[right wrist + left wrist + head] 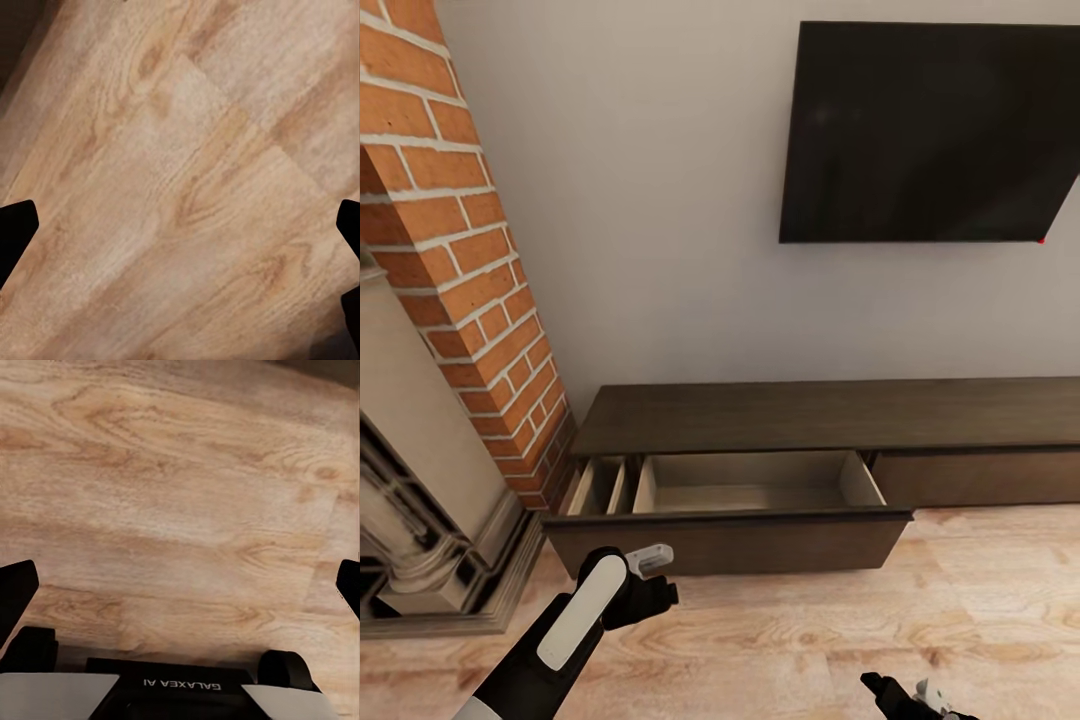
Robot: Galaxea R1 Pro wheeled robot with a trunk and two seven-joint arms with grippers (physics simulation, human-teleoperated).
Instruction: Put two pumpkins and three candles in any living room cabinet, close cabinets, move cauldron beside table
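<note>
The long dark-brown cabinet (830, 415) stands against the wall with its left drawer (750, 485) pulled out. The drawer's pale wood inside shows a narrow section and a wide one, both bare. My left gripper (648, 598) hangs just in front of the drawer's front panel, over the floor. In the left wrist view its fingers (16, 589) stand wide apart, so this gripper (180, 585) is open with nothing between them. My right gripper (900, 695) is low at the right, also open (180, 240) over bare floorboards. Pumpkins, candles, cauldron and table are out of view.
A brick chimney (460, 250) and a stone fireplace surround (420, 480) stand close at the left. A black television (930, 130) hangs on the wall above the cabinet. Light wooden floor (810, 640) stretches in front of the drawer.
</note>
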